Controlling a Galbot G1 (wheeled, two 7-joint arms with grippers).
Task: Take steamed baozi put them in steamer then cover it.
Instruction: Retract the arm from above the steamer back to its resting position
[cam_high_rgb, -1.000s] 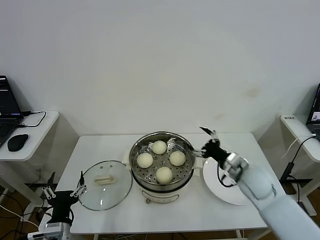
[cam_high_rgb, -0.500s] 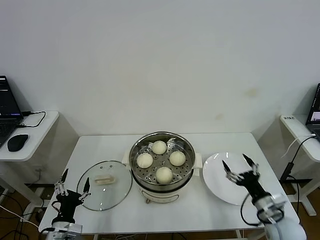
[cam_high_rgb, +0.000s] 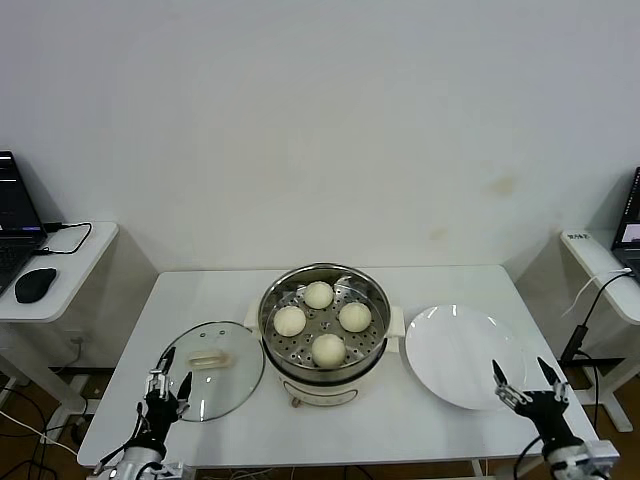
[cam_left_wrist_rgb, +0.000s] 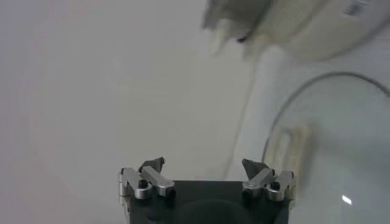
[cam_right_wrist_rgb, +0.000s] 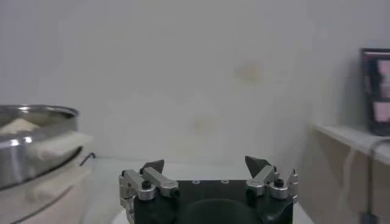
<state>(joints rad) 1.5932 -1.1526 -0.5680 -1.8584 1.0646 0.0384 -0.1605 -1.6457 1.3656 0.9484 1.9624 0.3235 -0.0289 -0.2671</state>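
Inside steamer (cam_high_rgb: 322, 322), all four buns (cam_high_rgb: 322, 321) sat on tray; loading done. Lid (cam_high_rgb: 210, 369) lay on table, left of pot; covering remained. My left gripper (cam_high_rgb: 167, 378) hovered at lid's near edge, jaws apart, empty. My right gripper (cam_high_rgb: 527, 391) near plate (cam_high_rgb: 455, 350), jaws apart, empty.

A white worktop (cam_high_rgb: 200, 300) stands against a plain white wall (cam_high_rgb: 320, 120). On the worktop's right part lies a flat white plate (cam_high_rgb: 462, 352), bare. To the left, apart from the worktop, a small white side table (cam_high_rgb: 75, 275) carries an open laptop (cam_high_rgb: 15, 225) and, just in front of it, a black computer mouse (cam_high_rgb: 35, 285); a black cable (cam_high_rgb: 72, 238) loops beside the laptop. At the far right another white side table (cam_high_rgb: 600, 270) holds a second laptop (cam_high_rgb: 630, 222), cut off by the edge.
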